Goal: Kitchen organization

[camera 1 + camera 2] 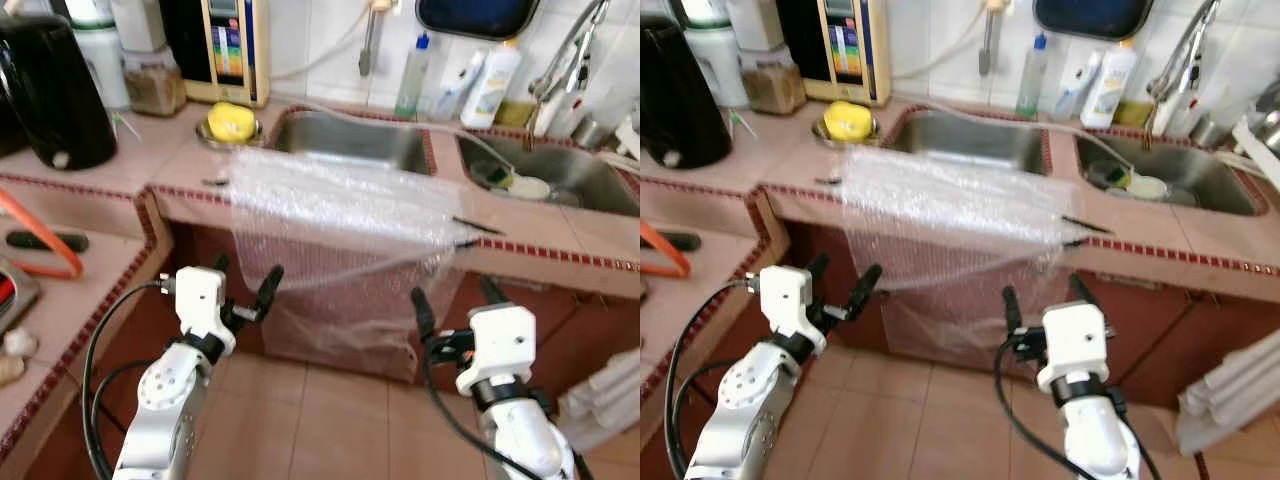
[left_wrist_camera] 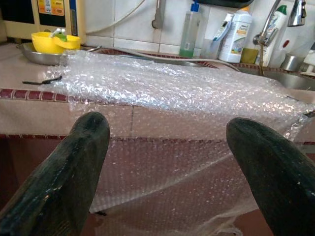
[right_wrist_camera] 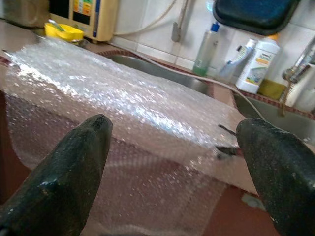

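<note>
Pink-tiled bench (image 1: 120,160) with red edging, twin steel sinks (image 1: 350,140) sunk in the back half. Bubble wrap sheet (image 1: 340,215) draped over the front edge before the near sink, hanging down the cabinet face. Left gripper (image 1: 245,290) below that edge, fingers spread wide, empty. Right gripper (image 1: 455,300) likewise below the edge, spread wide, empty. Yellow bowl (image 1: 232,122) beside the sink's left rim.

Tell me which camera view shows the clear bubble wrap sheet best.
The left eye view: the whole clear bubble wrap sheet shows, draped off the counter edge. The right eye view matches it; both wrist views crop it close, behind black fingers.
</note>
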{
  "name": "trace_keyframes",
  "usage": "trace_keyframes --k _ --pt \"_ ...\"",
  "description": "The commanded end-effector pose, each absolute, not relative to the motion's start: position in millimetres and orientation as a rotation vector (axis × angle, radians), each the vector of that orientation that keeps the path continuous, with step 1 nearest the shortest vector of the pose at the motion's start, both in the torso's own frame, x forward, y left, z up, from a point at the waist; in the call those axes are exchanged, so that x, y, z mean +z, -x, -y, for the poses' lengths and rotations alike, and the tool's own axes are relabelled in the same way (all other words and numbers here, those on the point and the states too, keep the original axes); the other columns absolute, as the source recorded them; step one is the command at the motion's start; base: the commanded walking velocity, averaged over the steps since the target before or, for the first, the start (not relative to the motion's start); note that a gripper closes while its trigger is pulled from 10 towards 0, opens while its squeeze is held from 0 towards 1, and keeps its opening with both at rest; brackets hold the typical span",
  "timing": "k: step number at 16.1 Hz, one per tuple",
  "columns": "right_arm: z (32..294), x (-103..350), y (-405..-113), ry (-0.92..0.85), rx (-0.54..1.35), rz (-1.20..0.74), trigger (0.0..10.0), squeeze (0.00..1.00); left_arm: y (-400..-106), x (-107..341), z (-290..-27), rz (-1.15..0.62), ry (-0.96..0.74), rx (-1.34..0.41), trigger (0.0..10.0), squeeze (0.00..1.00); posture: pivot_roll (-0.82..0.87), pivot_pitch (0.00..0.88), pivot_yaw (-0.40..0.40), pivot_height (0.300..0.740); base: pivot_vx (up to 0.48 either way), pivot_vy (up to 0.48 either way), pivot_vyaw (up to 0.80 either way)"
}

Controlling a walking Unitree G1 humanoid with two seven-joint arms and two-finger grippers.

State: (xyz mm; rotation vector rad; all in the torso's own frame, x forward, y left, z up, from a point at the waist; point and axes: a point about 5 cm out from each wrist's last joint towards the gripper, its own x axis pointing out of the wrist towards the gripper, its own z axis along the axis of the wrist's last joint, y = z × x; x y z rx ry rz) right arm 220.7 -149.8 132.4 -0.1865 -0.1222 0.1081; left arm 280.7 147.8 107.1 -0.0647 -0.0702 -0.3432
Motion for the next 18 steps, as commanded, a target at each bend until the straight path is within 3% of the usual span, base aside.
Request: trace_keyframes --k 1,11,18 --pt "150.9 136.7 -220.9 0.195 0.107 0.142 10.0 0.00 -282.8 110.1 -144.2 0.081 0.062 -0.369 10.0 0.00 0.08 0.000 -0.038 0.740 0.281 0.000 0.00" --pt "156.5 140.6 -226.0 0.268 0.157 0.158 10.0 0.00 -279.2 105.7 -139.0 0.051 0.064 -0.422 10.0 0.00 0.08 0.000 -0.044 0.740 0.308 0.000 0.00" --pt "150.5 134.8 -225.4 0.221 0.120 0.146 10.0 0.00 -279.6 96.8 -130.6 0.006 0.071 -0.445 10.0 0.00 0.06 0.000 -0.036 0.740 0.000 -0.048 0.00"
